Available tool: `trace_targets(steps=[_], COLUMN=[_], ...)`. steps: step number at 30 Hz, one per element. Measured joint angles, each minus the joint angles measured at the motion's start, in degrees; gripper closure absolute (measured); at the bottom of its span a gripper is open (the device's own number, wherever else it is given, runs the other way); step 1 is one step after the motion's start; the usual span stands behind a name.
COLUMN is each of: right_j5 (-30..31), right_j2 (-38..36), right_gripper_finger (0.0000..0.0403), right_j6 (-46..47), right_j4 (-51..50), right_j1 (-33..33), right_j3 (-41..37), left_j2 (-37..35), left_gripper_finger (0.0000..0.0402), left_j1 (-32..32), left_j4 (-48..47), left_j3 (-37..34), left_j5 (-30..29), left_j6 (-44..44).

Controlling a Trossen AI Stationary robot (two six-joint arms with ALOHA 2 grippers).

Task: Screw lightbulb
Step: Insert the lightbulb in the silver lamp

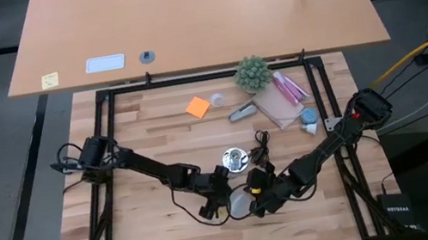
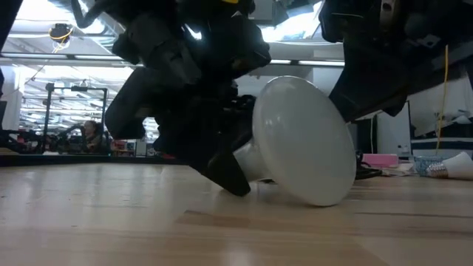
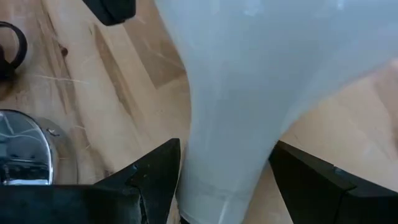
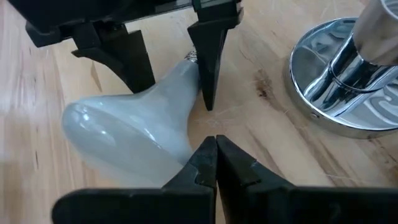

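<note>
Your lightbulb (image 4: 130, 134) lies on its side on the counter (image 1: 138, 133), near the front edge, just beside the shiny silver base (image 4: 348, 74). Your left gripper (image 4: 174, 68) has its fingers (image 3: 152, 177) spread on either side of the bulb's narrow neck; you cannot tell whether they press it or only straddle it. Your right gripper (image 4: 216, 163) sits close against the bulb's round head with its fingers closed together, holding nothing.
</note>
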Motion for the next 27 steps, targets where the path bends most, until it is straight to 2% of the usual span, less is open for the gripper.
trace_targets(steps=[6,13,16,22,27], right_j5=[-0.6,-2.9,-3.0,-0.7,1.5], right_j2=[0.0,0.0,0.0,-0.1,-0.1], right_gripper_finger=[0.0397,0.0397,0.0397,0.0397,0.0397], right_j6=[-2.3,-5.7,-7.4,-7.5,-7.4], right_j4=[-0.1,-3.7,-11.6,-36.5,-50.2], right_j1=[0.0,0.1,0.0,1.1,4.2], right_j3=[0.0,1.4,5.0,14.7,20.9], left_j2=[-0.5,-1.7,-2.5,-4.6,-6.0], left_gripper_finger=[0.0177,0.0253,0.0271,0.0271,0.0259], left_j1=[-0.1,-0.1,-0.2,0.4,0.9], left_j4=[-0.5,-0.8,-0.9,-0.8,-0.6], left_j3=[0.0,0.0,0.0,0.0,0.0], left_j5=[-0.1,0.3,0.2,-0.4,-0.4], left_j6=[-1.9,-5.9,-8.8,-17.9,-24.4])
